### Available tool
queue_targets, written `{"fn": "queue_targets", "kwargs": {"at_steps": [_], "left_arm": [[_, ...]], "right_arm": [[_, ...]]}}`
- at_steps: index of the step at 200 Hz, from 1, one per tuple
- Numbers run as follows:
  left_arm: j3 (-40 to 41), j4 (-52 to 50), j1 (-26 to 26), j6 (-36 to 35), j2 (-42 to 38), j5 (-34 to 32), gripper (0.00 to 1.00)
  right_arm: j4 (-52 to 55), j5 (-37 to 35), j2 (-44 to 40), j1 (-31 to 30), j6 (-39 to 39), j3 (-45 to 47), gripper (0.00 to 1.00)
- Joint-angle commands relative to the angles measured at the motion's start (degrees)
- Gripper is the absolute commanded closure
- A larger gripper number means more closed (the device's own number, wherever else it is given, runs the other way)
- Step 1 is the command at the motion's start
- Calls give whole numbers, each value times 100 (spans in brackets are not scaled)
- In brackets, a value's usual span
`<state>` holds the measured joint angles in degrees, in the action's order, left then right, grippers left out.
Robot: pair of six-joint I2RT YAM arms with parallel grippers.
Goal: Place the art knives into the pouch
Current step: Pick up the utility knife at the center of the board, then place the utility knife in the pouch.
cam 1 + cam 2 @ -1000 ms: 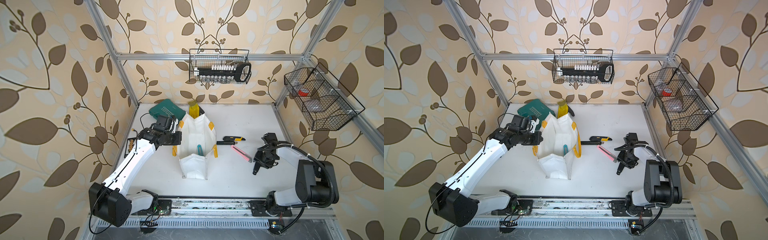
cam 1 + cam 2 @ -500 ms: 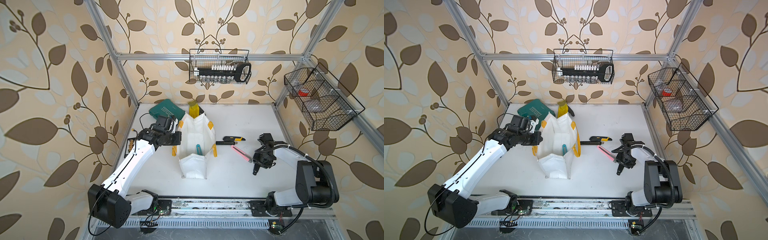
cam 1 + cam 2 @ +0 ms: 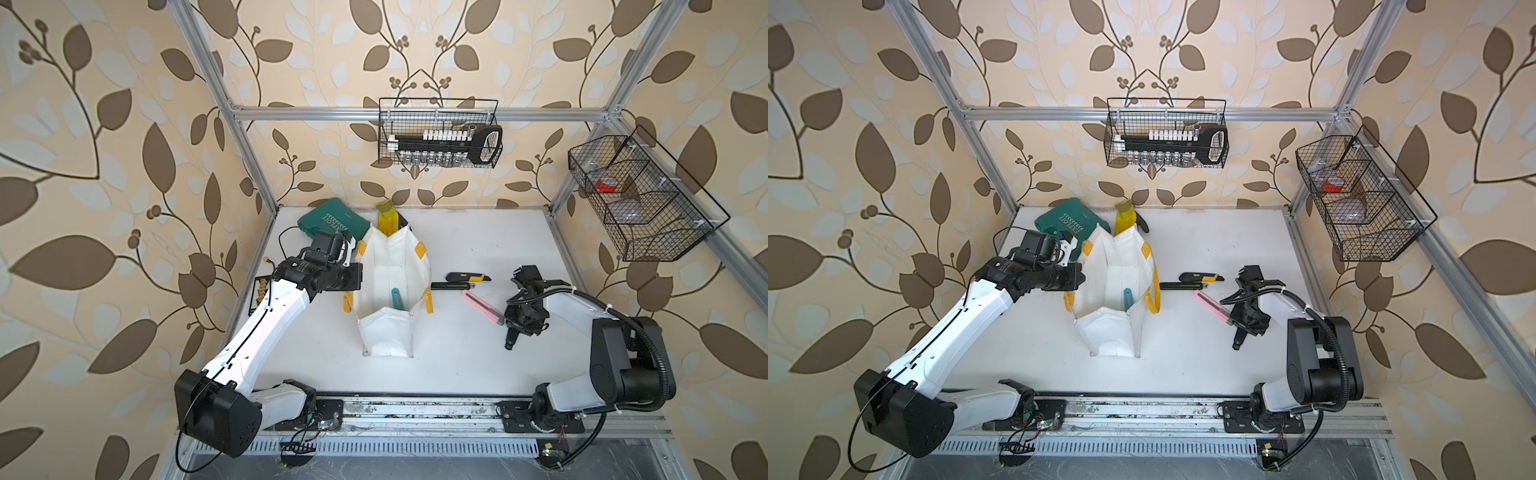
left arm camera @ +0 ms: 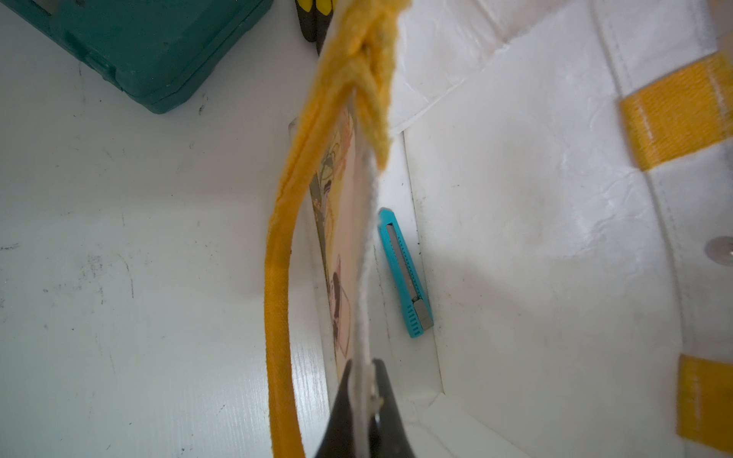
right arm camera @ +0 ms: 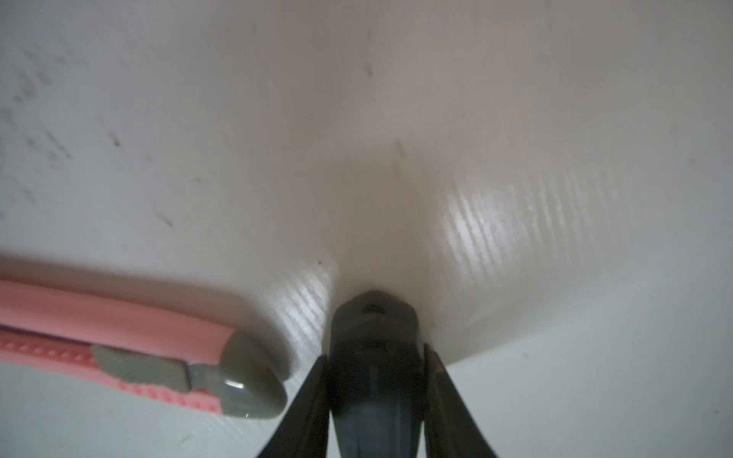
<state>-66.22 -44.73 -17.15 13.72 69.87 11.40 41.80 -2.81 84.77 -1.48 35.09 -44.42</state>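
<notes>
Art knife (image 3: 510, 340) gripped by the right fingers (image 3: 517, 328), well outside the pouch (image 3: 386, 266).
In both top views the black art knife is at 3 o'clock of the white pouch, well apart from it. Its long axis runs from 1 to 7 o'clock, with the free end toward 7, and a pink cutter (image 3: 482, 306) lies at its 10 o'clock. Left wrist: the left fingers (image 4: 386, 396) are pinched tight on the pouch's rim, and a teal cutter (image 4: 404, 273) lies inside. Right wrist: both right fingers press against the knife's dark barrel, above the white table (image 5: 515, 119).
</notes>
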Motion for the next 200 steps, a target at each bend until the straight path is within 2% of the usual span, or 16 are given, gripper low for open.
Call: {"fn": "queue_targets", "kwargs": {"at_steps": [1,36,57,107,145,172,200], "left_arm": [[-14,163,59,-95,-175,-111,100],[19,175,60,-91,-176,-116,100],[-6,158,59,-94,-134,-110,100],[12,171,56,-105,-167,-139,100],[3,165,59,-102,-118,-99,100],[-4,162,60,-97,-122,-95,100],[21,184,61,-98,-190,-116,100]], "right_arm": [[638,6,-217,-74,-32,-585,73],[1402,-239,-503,-587,-73,-1831,72],[1804,-520,-490,-1181,29,-2652,72],[2010,-615,-71,-2717,527,-4748,71],[2036,-924,850,-3848,493,-6594,71],[2096,-602,1735,-4262,340,-7642,71],[2157,-359,2595,-4599,209,-8326,70]]}}
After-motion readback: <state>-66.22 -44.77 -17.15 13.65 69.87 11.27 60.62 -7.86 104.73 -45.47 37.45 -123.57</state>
